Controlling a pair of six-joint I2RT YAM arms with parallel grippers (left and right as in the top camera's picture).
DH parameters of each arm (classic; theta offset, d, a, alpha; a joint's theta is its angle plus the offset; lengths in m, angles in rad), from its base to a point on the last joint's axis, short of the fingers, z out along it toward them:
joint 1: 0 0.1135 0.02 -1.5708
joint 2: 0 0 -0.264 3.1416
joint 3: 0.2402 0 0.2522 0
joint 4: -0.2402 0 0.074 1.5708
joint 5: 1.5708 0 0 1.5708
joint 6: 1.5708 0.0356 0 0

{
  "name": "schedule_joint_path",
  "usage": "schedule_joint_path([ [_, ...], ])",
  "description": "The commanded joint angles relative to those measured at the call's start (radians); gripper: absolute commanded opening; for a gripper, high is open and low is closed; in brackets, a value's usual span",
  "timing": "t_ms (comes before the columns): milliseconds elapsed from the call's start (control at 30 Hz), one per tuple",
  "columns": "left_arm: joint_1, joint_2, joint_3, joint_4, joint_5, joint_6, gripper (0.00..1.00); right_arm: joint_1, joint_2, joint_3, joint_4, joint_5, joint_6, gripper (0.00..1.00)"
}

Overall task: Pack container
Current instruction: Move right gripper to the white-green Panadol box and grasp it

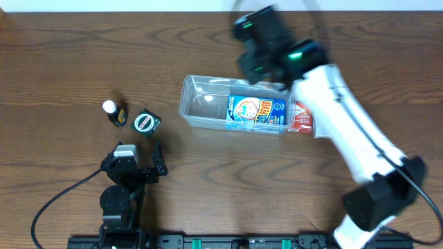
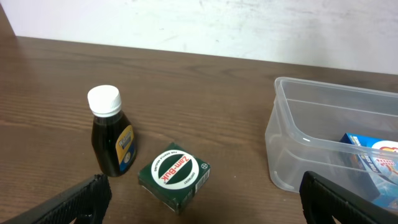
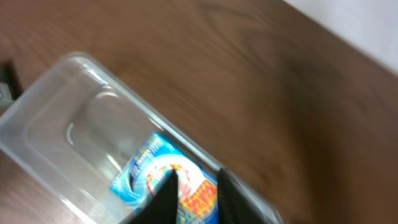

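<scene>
The clear plastic container (image 1: 201, 104) lies in the middle of the table, also seen in the left wrist view (image 2: 292, 143) and the right wrist view (image 3: 56, 118). A blue box (image 1: 256, 113) lies flat in its right half (image 3: 146, 168). My right gripper (image 3: 196, 180) hovers over that box, its fingers a narrow gap apart with nothing between them; the view is blurred. My left gripper (image 2: 208, 206) stands wide open and empty near the front left, just short of a green Zam-Buk box (image 2: 174, 176). A dark bottle (image 2: 112, 140) with a white cap stands upright to that box's left.
A red and white box (image 1: 302, 117) shows at the container's right end, partly under my right arm (image 1: 339, 124); I cannot tell whether it is inside. The bottle (image 1: 114, 112) and green box (image 1: 146, 122) sit left of the container. A white wall bounds the table's far side.
</scene>
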State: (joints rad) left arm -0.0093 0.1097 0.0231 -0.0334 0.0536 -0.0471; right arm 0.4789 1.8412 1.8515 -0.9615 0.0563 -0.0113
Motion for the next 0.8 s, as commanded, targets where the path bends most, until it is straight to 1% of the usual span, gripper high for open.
schedule_joint_path([
  [0,0.004,-0.001,-0.019,-0.030,0.014,0.017,0.98,-0.126,-0.003,0.000,-0.085,-0.056,0.280,0.28],
  [67,0.004,-0.001,-0.019,-0.030,0.014,0.017,0.98,-0.180,0.010,-0.006,-0.137,-0.097,0.334,0.32],
  [100,0.004,-0.001,-0.019,-0.030,0.014,0.017,0.98,-0.203,0.018,-0.012,-0.164,-0.103,0.369,0.32],
  [133,0.004,-0.001,-0.019,-0.030,0.014,0.017,0.98,-0.221,0.029,-0.021,-0.187,-0.103,0.400,0.25],
  [233,0.004,-0.001,-0.019,-0.030,0.014,0.017,0.98,-0.248,0.069,-0.061,-0.220,-0.099,0.461,0.02],
  [267,0.004,-0.001,-0.019,-0.030,0.014,0.017,0.98,-0.252,0.087,-0.079,-0.222,-0.100,0.477,0.01],
  [433,0.004,-0.001,-0.019,-0.030,0.014,0.017,0.98,-0.251,0.160,-0.155,-0.229,-0.109,0.553,0.01],
  [567,0.004,-0.001,-0.019,-0.030,0.014,0.017,0.98,-0.252,0.185,-0.201,-0.215,-0.093,0.599,0.01],
  [633,0.005,-0.001,-0.019,-0.030,0.014,0.017,0.98,-0.251,0.186,-0.218,-0.192,-0.090,0.595,0.01],
  [767,0.004,-0.001,-0.019,-0.030,0.014,0.017,0.98,-0.246,0.186,-0.224,-0.156,-0.091,0.534,0.01],
])
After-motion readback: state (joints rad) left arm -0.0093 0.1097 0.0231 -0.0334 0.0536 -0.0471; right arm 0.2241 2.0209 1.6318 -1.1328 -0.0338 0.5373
